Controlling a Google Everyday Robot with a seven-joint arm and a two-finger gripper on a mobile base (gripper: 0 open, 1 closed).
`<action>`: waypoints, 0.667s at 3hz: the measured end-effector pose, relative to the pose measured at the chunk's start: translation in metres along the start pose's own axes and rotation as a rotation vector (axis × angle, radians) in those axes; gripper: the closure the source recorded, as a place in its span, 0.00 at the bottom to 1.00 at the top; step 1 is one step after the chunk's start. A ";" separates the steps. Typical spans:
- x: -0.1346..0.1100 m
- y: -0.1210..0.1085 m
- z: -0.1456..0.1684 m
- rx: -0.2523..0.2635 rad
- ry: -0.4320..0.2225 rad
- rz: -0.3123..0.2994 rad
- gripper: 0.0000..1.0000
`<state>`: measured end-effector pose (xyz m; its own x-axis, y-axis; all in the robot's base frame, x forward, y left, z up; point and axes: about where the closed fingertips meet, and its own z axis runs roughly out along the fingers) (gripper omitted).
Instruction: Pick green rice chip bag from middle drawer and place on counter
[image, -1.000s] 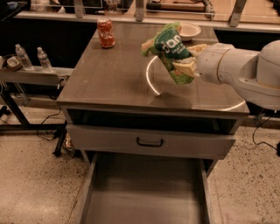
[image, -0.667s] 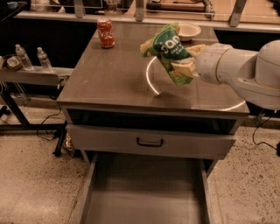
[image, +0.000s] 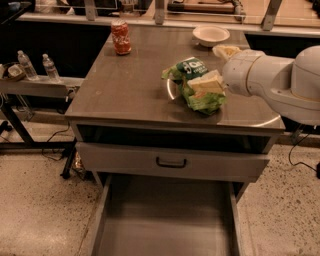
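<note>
Nearly done, only the gripper's withdrawal apparently left.
The gripper (image: 204, 85) had let go of the crinkled green rice chip bag (image: 192, 68) on the glossy grey-brown counter (image: 130, 82), right of centre; the grey metal middle drawer (image: 165, 220) stood open nearby.

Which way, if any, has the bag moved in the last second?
Yes. The bag, now out of the gripper, has come down onto the counter and toward its front edge, farther from the can.
</note>
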<state>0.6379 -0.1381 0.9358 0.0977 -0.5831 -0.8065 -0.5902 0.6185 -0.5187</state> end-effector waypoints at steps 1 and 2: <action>0.000 0.000 0.001 -0.001 0.000 0.000 0.00; 0.000 0.001 0.001 -0.001 0.000 0.000 0.00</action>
<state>0.6381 -0.1373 0.9355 0.0980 -0.5832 -0.8064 -0.5912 0.6177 -0.5186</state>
